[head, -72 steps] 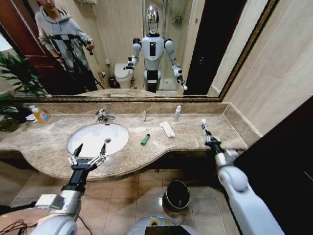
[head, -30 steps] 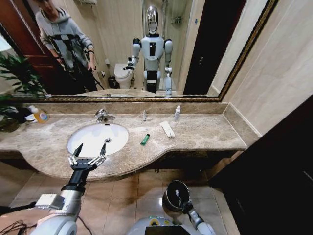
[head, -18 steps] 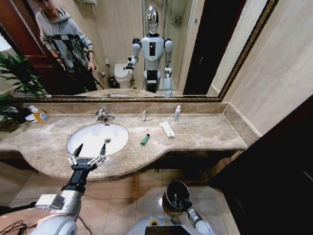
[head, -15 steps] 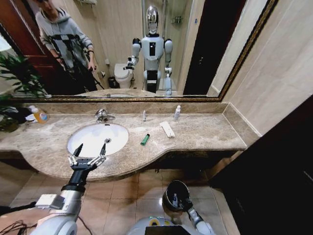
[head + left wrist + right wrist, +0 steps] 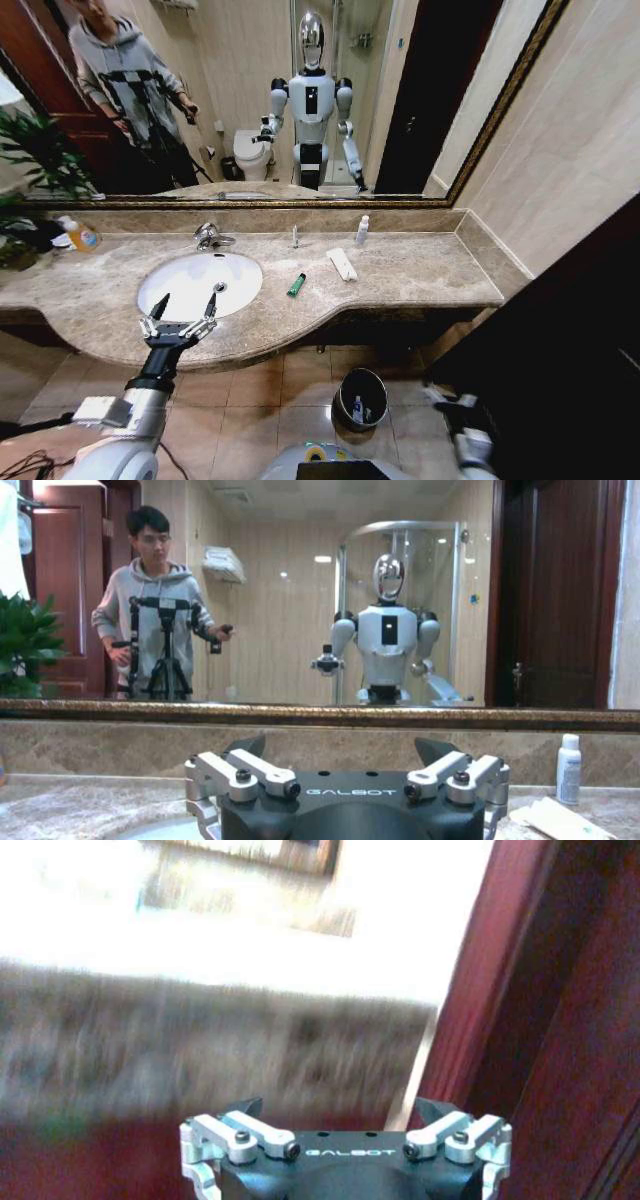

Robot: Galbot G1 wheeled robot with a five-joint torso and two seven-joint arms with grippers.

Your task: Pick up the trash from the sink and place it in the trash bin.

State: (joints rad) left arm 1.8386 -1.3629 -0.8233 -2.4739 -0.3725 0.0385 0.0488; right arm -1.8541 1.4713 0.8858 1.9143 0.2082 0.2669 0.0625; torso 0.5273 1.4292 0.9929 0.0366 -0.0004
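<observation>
From the head camera I have my left gripper (image 5: 184, 309) spread wide and empty at the sink's (image 5: 200, 282) front rim, and a small white bottle (image 5: 357, 409) lying inside the trash bin (image 5: 361, 398). My right gripper (image 5: 340, 1111), low beside the bin, shows parted, empty fingers on its wrist camera.

We see the sink (image 5: 200, 283) basin open from above, its only obstruction the faucet (image 5: 211, 236) at the rear rim, while our left gripper (image 5: 183, 307), fingers spread, hangs over the front rim. To the right, the countertop (image 5: 420, 270) carries the green stick (image 5: 297, 284), the flat white packet (image 5: 342, 263), the thin upright piece (image 5: 295, 236) and a small white bottle (image 5: 363, 230), each well apart with bare marble between. Below, the trash bin (image 5: 360, 398) stands on open floor, its mouth unobstructed, one bottle (image 5: 357, 409) inside.
</observation>
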